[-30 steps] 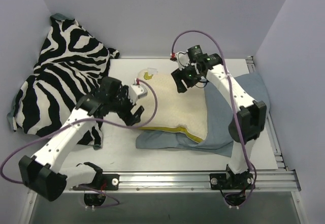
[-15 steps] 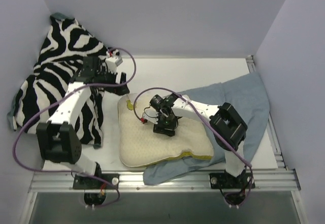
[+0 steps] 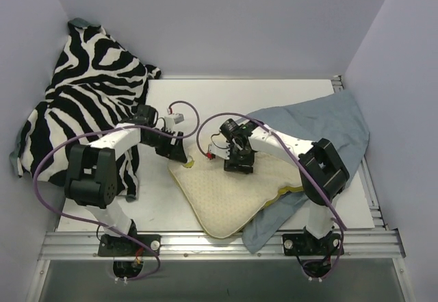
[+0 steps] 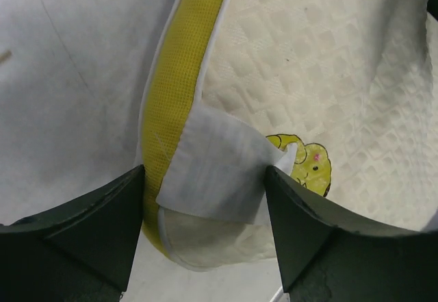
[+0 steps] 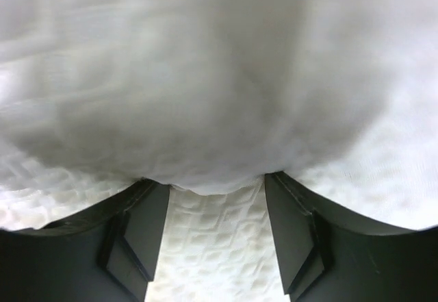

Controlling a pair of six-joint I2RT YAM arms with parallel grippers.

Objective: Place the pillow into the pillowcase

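Observation:
The cream pillow [image 3: 226,196] lies slantwise at the table's middle, its right part over the grey-blue pillowcase [image 3: 321,120]. My left gripper [image 3: 179,157] is at the pillow's left corner. In the left wrist view it [image 4: 205,172] stands open astride that corner, with the yellow edge [image 4: 185,62] and a white label [image 4: 212,172] between its fingers. My right gripper [image 3: 238,162] presses on the pillow's top. In the right wrist view it [image 5: 213,180] is partly open at a bulging fold of the pillow [image 5: 219,247], which covers its fingertips.
A black-and-white zebra-print cloth [image 3: 89,96] is heaped at the back left, against the wall. Bare white table [image 3: 157,206] shows near the left arm. A metal rail [image 3: 226,242] runs along the front edge. Part of the pillowcase [image 3: 270,223] hangs near it.
My left gripper has come from beside the zebra cloth to the pillow's left corner and has narrowed. The pillow has turned and shifted right with my right gripper on it.

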